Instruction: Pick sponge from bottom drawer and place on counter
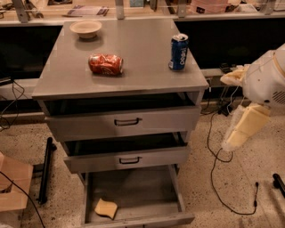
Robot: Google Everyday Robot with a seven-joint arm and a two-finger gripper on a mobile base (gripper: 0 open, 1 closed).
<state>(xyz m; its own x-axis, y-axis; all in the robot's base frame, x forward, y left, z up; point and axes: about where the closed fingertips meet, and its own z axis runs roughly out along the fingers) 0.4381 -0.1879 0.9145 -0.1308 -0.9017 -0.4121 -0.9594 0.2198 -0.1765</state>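
The sponge (106,208), a flat tan-yellow block with wavy edges, lies at the front left of the bottom drawer's (147,196) grey floor. That drawer is pulled out, the lowest of three. The counter (133,53) is the flat grey cabinet top. It carries a crushed red can (105,64), an upright blue can (179,52) and a beige bowl (86,28). My arm's white and cream links (249,120) hang at the right edge, level with the upper drawers and well clear of the cabinet. My gripper is in view there too.
The two upper drawers (127,121) with black handles stand slightly open. Black cables (213,151) trail on the speckled floor to the right. A black bar (46,169) and a cardboard box (13,185) stand to the left. A cluttered shelf (133,9) runs behind.
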